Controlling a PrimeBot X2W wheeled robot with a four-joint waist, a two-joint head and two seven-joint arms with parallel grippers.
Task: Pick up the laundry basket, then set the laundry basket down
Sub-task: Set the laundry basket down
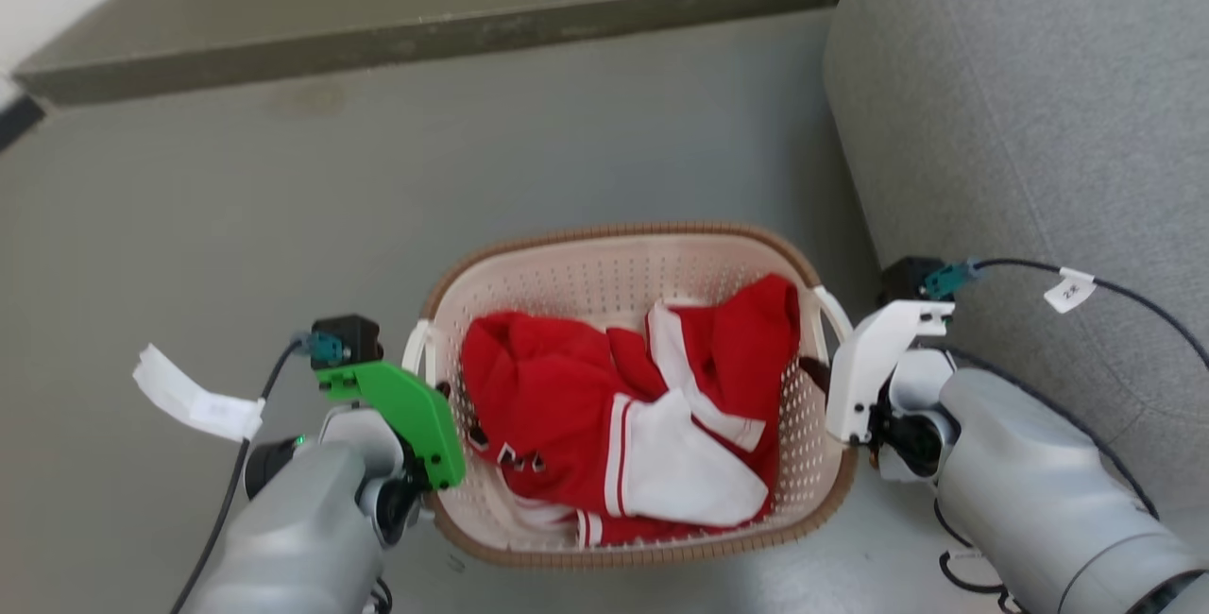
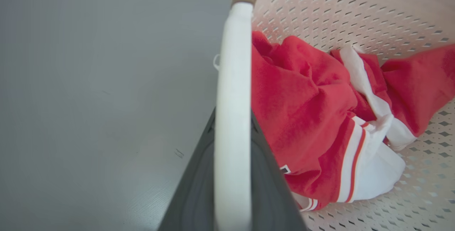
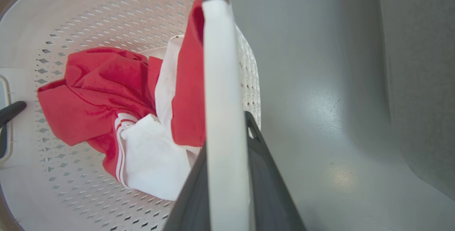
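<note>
The laundry basket (image 1: 614, 234) is cream-white and perforated with a brown woven-look rim, and it sits low in the middle of the head view. Red-and-white clothing (image 1: 567, 387) lies inside it. My left gripper (image 1: 436, 399), under its green mount, is shut on the basket's white left handle (image 2: 233, 81); dark fingers (image 2: 199, 188) flank that handle. My right gripper (image 1: 825, 374) is shut on the white right handle (image 3: 222, 81), with a dark finger (image 3: 270, 188) beside it. Whether the basket touches the floor I cannot tell.
A grey sofa (image 1: 1039, 123) stands close on the right, next to my right arm. A low dark step (image 1: 425, 38) runs across the far side. Grey floor (image 1: 236, 217) spreads to the left and ahead. Tagged cables (image 1: 1072, 291) hang from both wrists.
</note>
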